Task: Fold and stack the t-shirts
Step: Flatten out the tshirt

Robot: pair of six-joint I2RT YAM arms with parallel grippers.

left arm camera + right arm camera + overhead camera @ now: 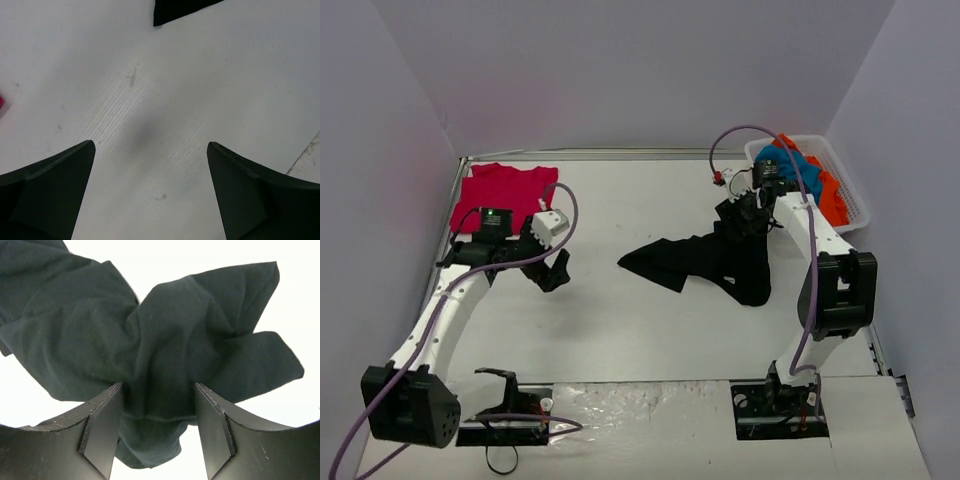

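The black t-shirt lies crumpled right of the table's middle. My right gripper is over its far end. In the right wrist view the fingers stand apart around a bunch of the black cloth, which does not look pinched. The crimson-red t-shirt lies flat at the far left. My left gripper is open and empty above bare table, right of the red shirt. A corner of the black shirt shows at the top of the left wrist view. The blue and orange shirts sit in the basket.
A white basket stands at the far right corner, just behind my right arm. A purple cable loops above the right wrist. White walls close in the table at the back and both sides.
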